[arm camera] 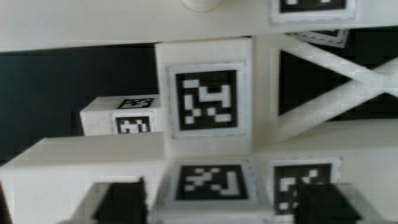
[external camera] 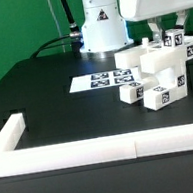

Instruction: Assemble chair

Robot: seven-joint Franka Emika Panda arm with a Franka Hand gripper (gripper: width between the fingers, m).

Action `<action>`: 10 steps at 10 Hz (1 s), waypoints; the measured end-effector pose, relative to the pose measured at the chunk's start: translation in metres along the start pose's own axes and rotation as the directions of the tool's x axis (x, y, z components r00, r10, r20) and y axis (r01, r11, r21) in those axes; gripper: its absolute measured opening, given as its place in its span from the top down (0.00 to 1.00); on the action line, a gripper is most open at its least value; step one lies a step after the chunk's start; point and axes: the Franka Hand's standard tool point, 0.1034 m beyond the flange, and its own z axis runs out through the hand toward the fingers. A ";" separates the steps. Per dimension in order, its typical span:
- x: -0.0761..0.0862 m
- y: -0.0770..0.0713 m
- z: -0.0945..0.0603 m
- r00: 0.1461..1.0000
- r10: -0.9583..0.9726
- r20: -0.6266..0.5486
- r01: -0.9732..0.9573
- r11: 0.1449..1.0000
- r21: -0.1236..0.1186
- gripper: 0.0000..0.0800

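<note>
The chair parts are white blocks with black-and-white tags, joined into a cluster [external camera: 154,73] at the exterior view's right. My gripper [external camera: 167,33] hangs over the cluster's top, at its topmost tagged piece [external camera: 174,41]. In the wrist view the dark fingers [arm camera: 119,200] stand on either side of a tagged block [arm camera: 214,185], closed on it, so the gripper [arm camera: 214,203] is holding it. Beyond the block I see a tagged upright leg [arm camera: 205,95], a cross-braced frame [arm camera: 329,80] and a small tagged block [arm camera: 125,115].
The marker board [external camera: 100,81] lies flat beside the cluster, toward the exterior view's left. A long white border wall [external camera: 83,149] runs along the table's front and turns a corner at the exterior view's left. The robot base [external camera: 99,28] stands behind.
</note>
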 end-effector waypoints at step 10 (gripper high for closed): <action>-0.008 -0.012 -0.027 0.999 0.043 -0.031 -0.042 0.999 0.015 0.19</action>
